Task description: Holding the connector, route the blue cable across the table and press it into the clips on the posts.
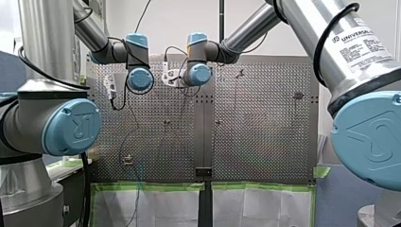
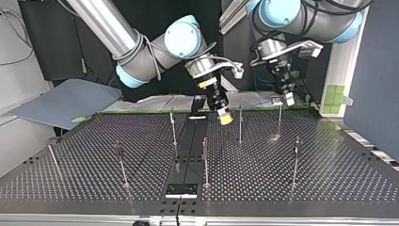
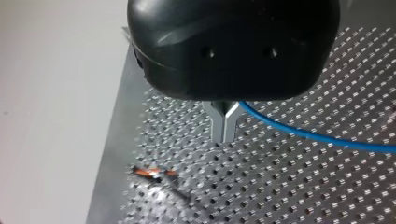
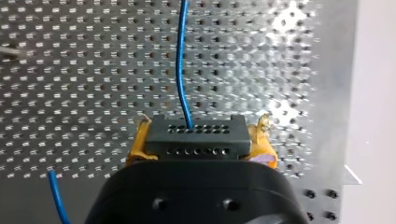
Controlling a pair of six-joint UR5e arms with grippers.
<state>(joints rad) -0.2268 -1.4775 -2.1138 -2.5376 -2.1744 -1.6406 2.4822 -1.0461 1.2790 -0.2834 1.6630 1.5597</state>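
Pads (image 4: 135, 151) of yellow on my right gripper (image 4: 198, 133) are clamped on either side of a dark grey connector (image 4: 196, 142) whose face carries rows of small holes. The blue cable (image 4: 180, 70) leaves the upper row of holes and runs straight ahead of the gripper over the perforated table (image 4: 70, 70). A second short stretch of the same cable shows beside the gripper's black body.

My left gripper (image 3: 225, 133) has its metal fingers (image 3: 219, 123) brought together at the tips. The blue cable (image 3: 303, 133) comes out of the notch between them, just under the black body, and trails off sideways above the table (image 3: 289, 186). Ahead of these fingers and a little to one side, a thin post with a small reddish clip (image 3: 152, 172) stands on the plate.

In the top view both grippers hang over the far edge of the table (image 2: 329, 179). My right gripper (image 2: 225, 117) is near the middle and my left gripper (image 2: 288, 99) is toward the view's right. Slender upright posts (image 2: 240, 123) stand spread over the plate, one between the two grippers and one just below my left gripper. The cable is too thin to follow in this view.
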